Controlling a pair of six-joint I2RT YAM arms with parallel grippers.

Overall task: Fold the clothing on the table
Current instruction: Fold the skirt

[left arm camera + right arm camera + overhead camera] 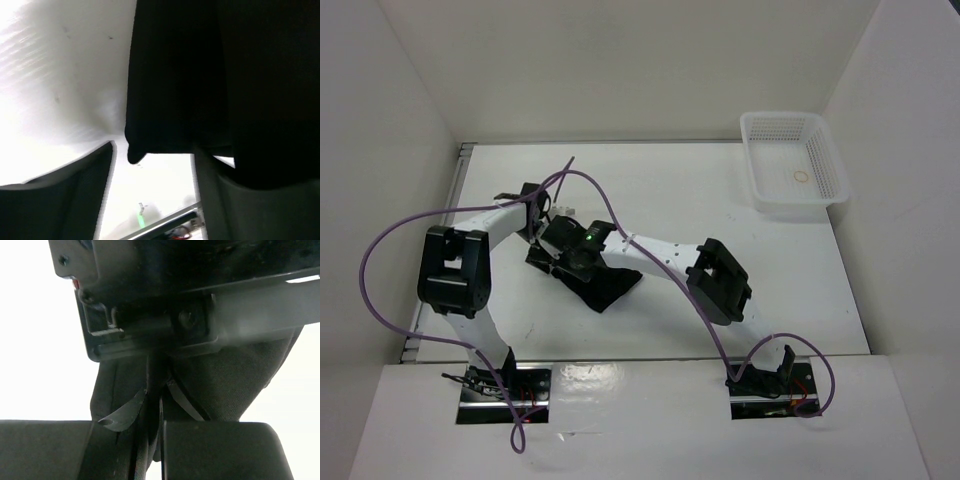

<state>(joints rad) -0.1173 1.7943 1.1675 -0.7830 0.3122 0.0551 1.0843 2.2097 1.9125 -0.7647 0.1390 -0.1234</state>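
The clothing (605, 285) is seen bunched into a dark, uneven heap near the middle of the desk (740, 210), w/ both wrists crowded over its left end. The right fingers (160, 440) are found all but closed, w/ a thin fold of fabric pinched between them. The left fingers (152, 165) are spread wide. Bare desk is seen through the gap, and the fabric hangs in front w/ one edge draped against one finger, so nothing is judged to be clamped there.

Risks, as judged:
- Only one grip is held on the cloth. If the right arm is lifted or pulled, the heap is likely to be dragged as one lump rather than laid over, & the fold lost.
- The pinch is thin and could be slipped out of under the cloth's own weight.
- The loose edge by the left fingers may be snagged when that arm is moved, so the layer gets tugged askew.
- The two wrists are v. close in the top view, so a knock is poss. if either is swung w/o clearance.
- The purple cable (605, 200) is looped above the work area & could be caught.
- The white basket (795, 175) is well apart at the far right corner, so no trouble is expected there.
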